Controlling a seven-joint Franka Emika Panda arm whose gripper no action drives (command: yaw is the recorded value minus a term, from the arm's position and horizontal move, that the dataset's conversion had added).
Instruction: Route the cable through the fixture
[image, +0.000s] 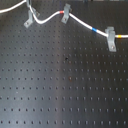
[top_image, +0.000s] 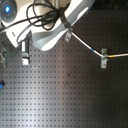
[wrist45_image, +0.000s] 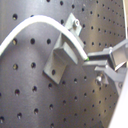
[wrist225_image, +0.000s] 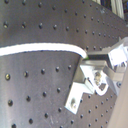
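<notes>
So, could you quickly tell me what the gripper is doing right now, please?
Gripper: closed on the cable, right beside the fixture.

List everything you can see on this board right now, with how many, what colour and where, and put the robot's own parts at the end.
cable: one, white with a short red band and a short blue band, strung across the far edge of the board in the first exterior view, passing all three clips.
clips: three, grey metal, along the cable in the first exterior view; one at the first exterior view's left, one mid-run by the red band, one at the first exterior view's right past the blue band.
perforated board: one, black, with a grid of holes, filling all views.
robot arm: one, white with black hoses, top of the second exterior view.
gripper: one, silvery fingers closed on the cable beside a clip in both wrist views.
</notes>
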